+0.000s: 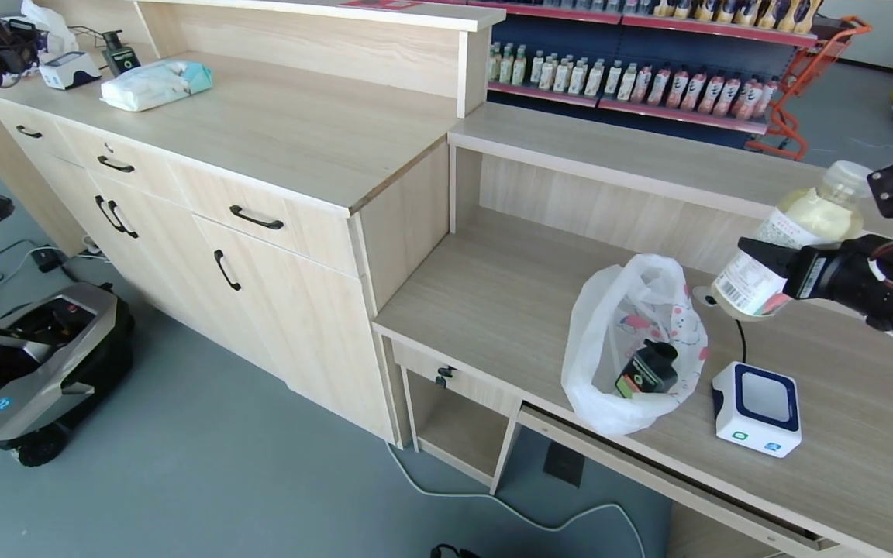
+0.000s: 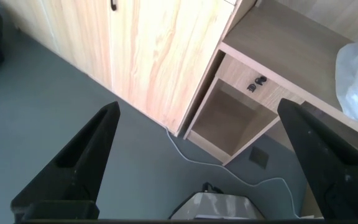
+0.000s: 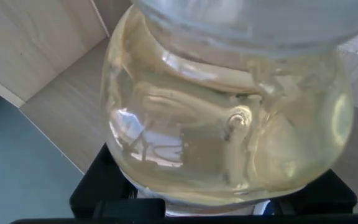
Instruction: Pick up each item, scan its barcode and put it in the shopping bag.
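My right gripper (image 1: 770,273) is shut on a clear bottle of pale yellow drink (image 1: 791,240), held tilted in the air above the low counter (image 1: 493,302), with its barcode label facing down and left. The bottle (image 3: 229,124) looms close in the right wrist view. Below it sits a white and blue barcode scanner (image 1: 756,407). Just left of the scanner lies an open white shopping bag (image 1: 609,333) with a dark bottle (image 1: 646,370) inside. My left gripper (image 2: 199,109) hangs open over the grey floor, beside the counter's lower cubby (image 2: 229,118), with nothing between its fingers.
A pack of wipes (image 1: 156,84) and a small device (image 1: 68,70) lie on the higher counter at the left. Store shelves of bottles (image 1: 625,77) stand behind. A cable (image 1: 493,496) runs across the floor under the low counter.
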### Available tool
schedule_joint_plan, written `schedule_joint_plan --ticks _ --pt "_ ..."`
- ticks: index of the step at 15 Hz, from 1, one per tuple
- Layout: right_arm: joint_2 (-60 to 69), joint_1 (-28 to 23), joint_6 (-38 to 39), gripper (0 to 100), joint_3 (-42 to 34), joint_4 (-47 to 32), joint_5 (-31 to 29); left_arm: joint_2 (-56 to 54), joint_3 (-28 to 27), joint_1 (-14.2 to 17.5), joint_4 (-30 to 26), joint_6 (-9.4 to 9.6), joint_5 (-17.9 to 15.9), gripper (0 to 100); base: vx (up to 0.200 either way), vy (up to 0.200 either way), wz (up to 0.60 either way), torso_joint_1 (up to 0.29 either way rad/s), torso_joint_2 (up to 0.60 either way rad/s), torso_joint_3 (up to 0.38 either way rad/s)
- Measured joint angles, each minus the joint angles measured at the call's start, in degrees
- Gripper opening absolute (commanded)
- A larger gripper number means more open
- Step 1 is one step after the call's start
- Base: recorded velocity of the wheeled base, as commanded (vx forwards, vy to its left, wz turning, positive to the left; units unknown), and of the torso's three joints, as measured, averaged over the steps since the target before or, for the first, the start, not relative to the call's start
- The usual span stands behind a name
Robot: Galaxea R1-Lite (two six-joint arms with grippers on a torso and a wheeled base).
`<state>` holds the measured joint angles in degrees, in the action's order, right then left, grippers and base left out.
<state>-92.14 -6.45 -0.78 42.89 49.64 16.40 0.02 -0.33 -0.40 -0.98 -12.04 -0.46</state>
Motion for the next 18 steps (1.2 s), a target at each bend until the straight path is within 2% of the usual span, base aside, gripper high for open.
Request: schedule_joint_plan --ticks 5,9,13,18 --pt "-11.34 1.30 -0.01 0 11.47 0.06 -4.74 0.00 0.04 0.00 0.18 -0.02 0.11 100 0.000 0.000 0.00 0.000 0.00 0.000" --pt "-17.46 2.05 -1.22 0 13.75 1.18 -5.18 0.00 0.04 0.07 0.18 -0.05 0.11 100 0.000 0.000 0.00 0.000 0.00 0.000" --pt "-23.52 2.01 -3.45 0 14.47 10.03 -5.13 0.00 0.04 0.07 0.20 -0.05 0.11 100 0.000 0.000 0.00 0.000 0.00 0.000" --pt "-30.09 2.68 -3.60 0 18.12 10.74 -5.23 0.00 0.04 0.07 0.20 -0.07 0.11 100 0.000 0.000 0.00 0.000 0.00 0.000"
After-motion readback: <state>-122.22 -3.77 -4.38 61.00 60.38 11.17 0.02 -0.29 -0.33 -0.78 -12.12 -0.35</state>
